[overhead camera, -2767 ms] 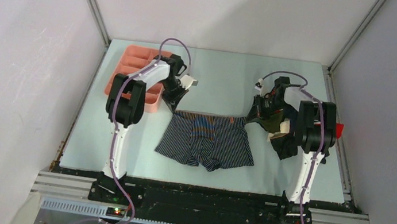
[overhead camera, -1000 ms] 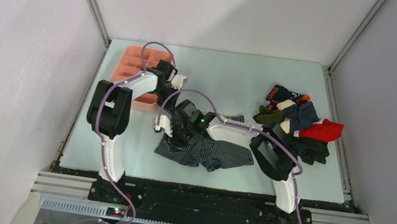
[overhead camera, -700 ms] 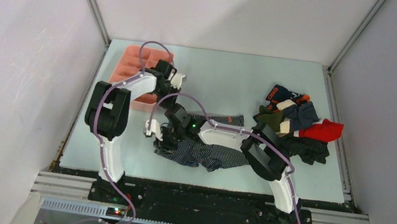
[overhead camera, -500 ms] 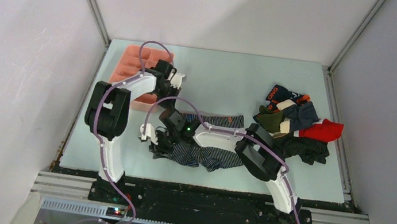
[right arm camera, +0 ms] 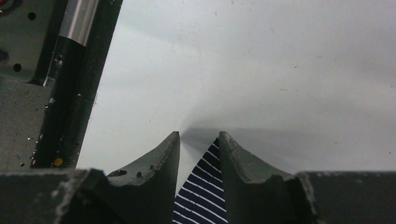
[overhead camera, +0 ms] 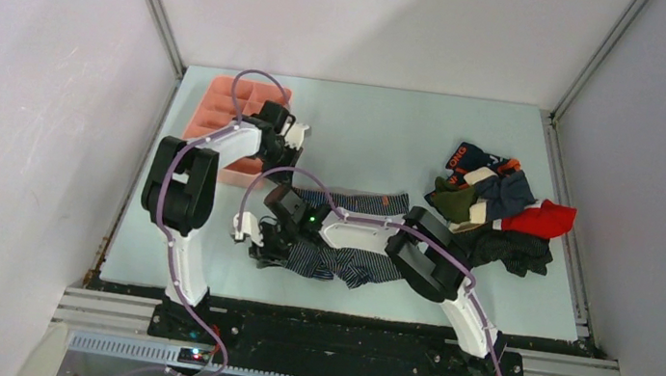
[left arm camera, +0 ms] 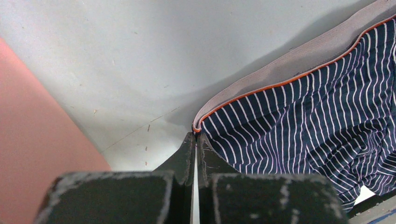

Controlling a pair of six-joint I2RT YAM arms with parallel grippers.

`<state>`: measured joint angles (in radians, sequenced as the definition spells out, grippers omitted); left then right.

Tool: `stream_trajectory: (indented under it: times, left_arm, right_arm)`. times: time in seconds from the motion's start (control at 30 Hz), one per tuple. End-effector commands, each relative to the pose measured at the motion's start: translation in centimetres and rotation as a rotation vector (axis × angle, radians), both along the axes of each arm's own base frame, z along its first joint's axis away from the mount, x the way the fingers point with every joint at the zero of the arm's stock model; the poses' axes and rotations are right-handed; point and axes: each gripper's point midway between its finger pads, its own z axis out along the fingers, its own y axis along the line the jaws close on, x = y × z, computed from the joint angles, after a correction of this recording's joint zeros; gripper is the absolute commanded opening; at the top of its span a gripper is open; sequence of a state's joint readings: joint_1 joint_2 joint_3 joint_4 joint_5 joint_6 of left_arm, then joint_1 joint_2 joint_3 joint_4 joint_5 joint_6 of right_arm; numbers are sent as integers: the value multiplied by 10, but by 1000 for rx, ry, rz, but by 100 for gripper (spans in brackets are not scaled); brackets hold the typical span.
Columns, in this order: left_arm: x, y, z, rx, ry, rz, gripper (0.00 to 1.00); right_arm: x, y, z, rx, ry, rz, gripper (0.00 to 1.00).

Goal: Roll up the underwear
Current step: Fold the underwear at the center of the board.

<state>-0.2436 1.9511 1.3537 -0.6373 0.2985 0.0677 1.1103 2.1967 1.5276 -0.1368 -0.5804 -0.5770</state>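
Observation:
The dark underwear with thin white stripes (overhead camera: 348, 263) (left arm camera: 303, 107) lies bunched at mid-table, its beige waistband (overhead camera: 357, 198) stretched along the far side. My left gripper (overhead camera: 291, 161) (left arm camera: 195, 135) is shut, its tips pinching the waistband's left corner beside the pink tray. My right arm reaches across to the left. Its gripper (overhead camera: 259, 241) (right arm camera: 196, 135) is low over the underwear's left edge, jaws partly open around a fold of striped cloth (right arm camera: 201, 191). Several other underwear (overhead camera: 492, 209) sit heaped at the right.
The pink compartmented tray (overhead camera: 212, 119) (left arm camera: 28, 140) stands at the far left, close behind my left arm. A dark metal rail (right arm camera: 70, 70) runs along the table's near edge.
My right gripper has slid left and toward the near edge. My left gripper has stayed at the waistband corner.

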Motion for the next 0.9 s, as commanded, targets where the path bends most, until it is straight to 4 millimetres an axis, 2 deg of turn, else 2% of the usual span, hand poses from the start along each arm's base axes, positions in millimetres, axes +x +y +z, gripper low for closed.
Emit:
stream_trajectory:
  times: [0.0,0.1,0.33,0.43,0.53,0.77,0.87]
  left_arm:
    - [7,1,19,-28,-52,16,0]
    - [7,-1,19,-32,-50,14,0]
    - [8,0,20,-32,-49,14,0]
    - [6,-1,18,-37,-43,10,0]
    - [6,-2,18,-43,-39,11,0]
    - [7,-2,20,-41,-43,11,0]
    - [7,-2,19,-41,-35,12,0]
  right_arm:
    - [13,13,13,51,-78,4,41]
    - [16,13,13,54,-90,1,40]
    - [26,9,-5,10,-139,-35,40]
    - [39,12,0,33,-190,-83,40]
    - [39,11,-1,32,-186,-90,41]
    - [16,-6,-16,-48,-116,18,35]
    - [4,-15,-23,-80,-72,60,21]
